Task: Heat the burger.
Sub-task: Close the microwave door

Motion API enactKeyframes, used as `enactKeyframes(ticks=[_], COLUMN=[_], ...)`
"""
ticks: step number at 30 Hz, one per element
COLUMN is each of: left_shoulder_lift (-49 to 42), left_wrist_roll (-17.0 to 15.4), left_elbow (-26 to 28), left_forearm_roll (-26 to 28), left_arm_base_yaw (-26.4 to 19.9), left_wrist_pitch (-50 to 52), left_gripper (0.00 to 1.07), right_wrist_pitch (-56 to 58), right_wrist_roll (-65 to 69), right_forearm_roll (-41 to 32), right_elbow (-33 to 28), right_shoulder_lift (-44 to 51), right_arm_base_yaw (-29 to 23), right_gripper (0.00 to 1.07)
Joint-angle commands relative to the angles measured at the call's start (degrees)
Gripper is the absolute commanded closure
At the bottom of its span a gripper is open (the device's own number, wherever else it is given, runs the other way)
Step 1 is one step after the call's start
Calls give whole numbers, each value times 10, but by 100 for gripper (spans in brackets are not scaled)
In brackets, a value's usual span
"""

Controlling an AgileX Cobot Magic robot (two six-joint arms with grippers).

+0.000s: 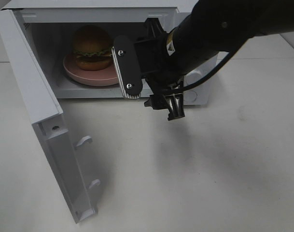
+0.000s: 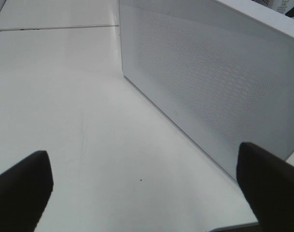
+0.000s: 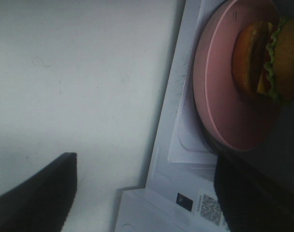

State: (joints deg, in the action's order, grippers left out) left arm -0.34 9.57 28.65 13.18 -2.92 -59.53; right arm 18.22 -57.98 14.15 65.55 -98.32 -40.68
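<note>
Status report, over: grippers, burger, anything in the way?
Left gripper and right gripper open, empty. Burger on plate inside microwave. Door wide open; right gripper in front of the opening.

The mouth of the microwave (image 1: 89, 12) is being presented open, with the door (image 1: 35, 96) being swung wide at the left. Its right part is being blocked by the right arm (image 1: 219, 29). Inside, room is being taken up by the plate (image 1: 93, 78) and burger (image 1: 92, 46). Passage is being offered across the table (image 1: 209, 169) in front.
</note>
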Motion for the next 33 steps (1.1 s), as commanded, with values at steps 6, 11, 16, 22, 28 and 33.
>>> enactKeyframes(ticks=[6, 11, 16, 22, 28, 33], left_shoulder_lift=[-13, -13, -13, -13, -13, -13], left_wrist_roll=[1, 1, 1, 1, 1, 1], left_elbow=[-2, -2, -2, -2, -2, -2], left_forearm_roll=[3, 3, 3, 3, 3, 3], left_arm_base_yaw=[3, 3, 3, 3, 3, 3], left_wrist_pitch=[5, 5, 5, 5, 5, 5], left_gripper=[9, 9, 9, 9, 9, 9], right_wrist_pitch=[-1, 14, 23, 89, 192, 246], right_wrist_roll=[33, 80, 166, 303, 446, 524], right_forearm_roll=[2, 2, 2, 2, 2, 2], right_elbow=[-70, -112, -146, -170, -168, -168], right_shoulder_lift=[76, 125, 179, 244, 287, 324], right_arm_base_yaw=[-1, -1, -1, -1, -1, -1], right_gripper=[31, 31, 31, 31, 31, 31])
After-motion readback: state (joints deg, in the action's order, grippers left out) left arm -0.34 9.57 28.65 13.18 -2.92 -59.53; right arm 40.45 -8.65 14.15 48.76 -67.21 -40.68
